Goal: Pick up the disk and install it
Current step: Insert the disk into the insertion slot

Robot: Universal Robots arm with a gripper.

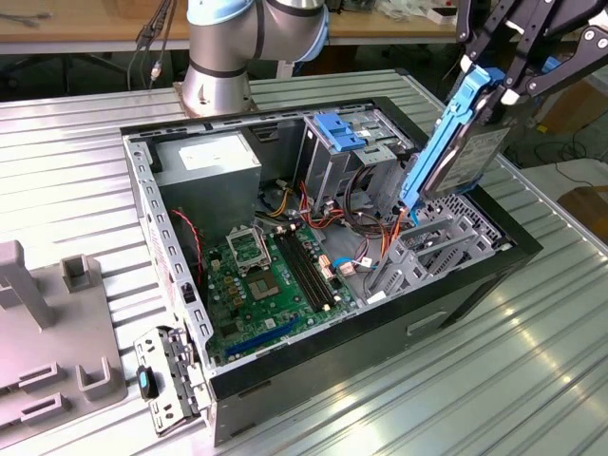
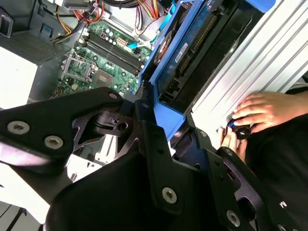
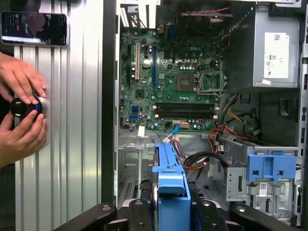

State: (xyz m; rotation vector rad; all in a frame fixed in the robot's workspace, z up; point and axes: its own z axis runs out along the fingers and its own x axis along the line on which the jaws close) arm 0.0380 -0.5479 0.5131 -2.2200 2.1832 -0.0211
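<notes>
You have the disk (image 1: 472, 157) in the air. It hangs on edge, tilted, over the open computer case (image 1: 361, 328), with its lower end near the silver drive cage (image 1: 445, 245) at the exterior view's right. Whether it touches the cage you cannot tell.

Treat it as a dense, stiff block, probably heavy for its size and unlikely to take knocks well. The metal faces look slick, so the blue carrier rail (image 1: 446, 133) is the sensible place to grip.

The gripper (image 1: 506, 87) does just that. Its black fingers (image 3: 202, 211) pinch the disk's upper end and press the rail from both sides, as you see in both wrist views. Below it lie the motherboard (image 3: 173, 82) and loose cables (image 3: 202, 161).

A person's hands (image 3: 21, 113) rest on the ribbed table (image 1: 494, 380) beside the case, around a small round knob (image 3: 21, 107).
</notes>
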